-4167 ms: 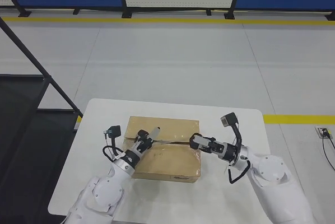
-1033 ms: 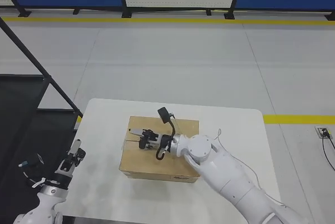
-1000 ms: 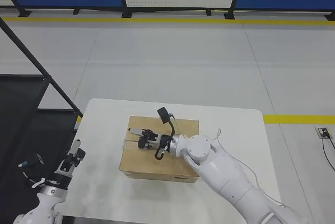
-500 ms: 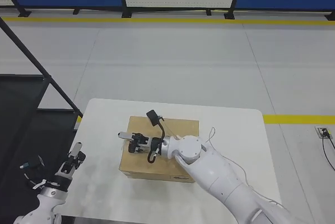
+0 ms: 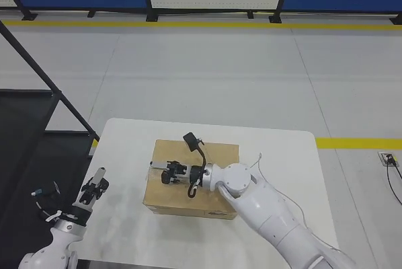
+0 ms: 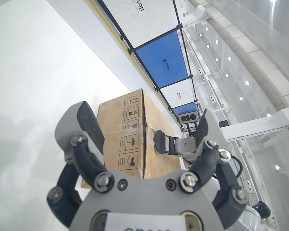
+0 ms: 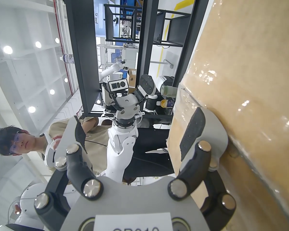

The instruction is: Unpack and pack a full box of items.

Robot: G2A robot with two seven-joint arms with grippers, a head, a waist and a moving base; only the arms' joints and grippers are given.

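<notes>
White table (image 5: 120,148) on pale floor (image 5: 221,67) | closed, taped cardboard box (image 5: 177,198) at its middle | right gripper (image 5: 159,169) spread wide at box's left end, one finger against the taped seam | left gripper (image 5: 98,181) spread, empty, at table's left edge

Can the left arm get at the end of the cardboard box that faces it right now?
Probably yes. The left gripper, open, points across the table at the cardboard box with nothing between. The right gripper sits on the top at that end, so only the side face looks free.
</notes>
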